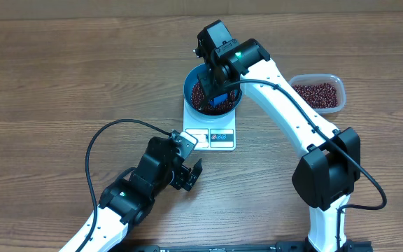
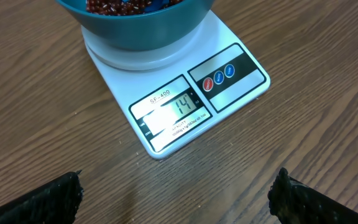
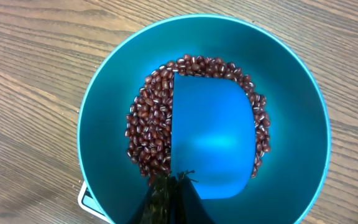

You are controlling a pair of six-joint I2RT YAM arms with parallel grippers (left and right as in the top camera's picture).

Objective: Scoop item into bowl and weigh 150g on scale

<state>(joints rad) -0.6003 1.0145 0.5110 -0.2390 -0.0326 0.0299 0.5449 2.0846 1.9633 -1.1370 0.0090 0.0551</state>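
Over the bowl point(image 3: 291, 93), my right tool point(image 3: 169, 186) is pinched tight on the handle of the small blue scoop point(image 3: 213, 143), holding it low inside the rim so anything tipped lands on the beans point(image 3: 145, 130) heaped there, not on the tabletop point(image 1: 61, 84). The bowl sits on the scale point(image 2: 135, 84), so each addition is weighed at once. My left tool point(image 1: 191, 175) hangs just near of the scale, spread wide and empty, its camera facing the glare-washed display point(image 2: 173, 112). More beans wait in the clear tub point(image 1: 318, 93), far right.
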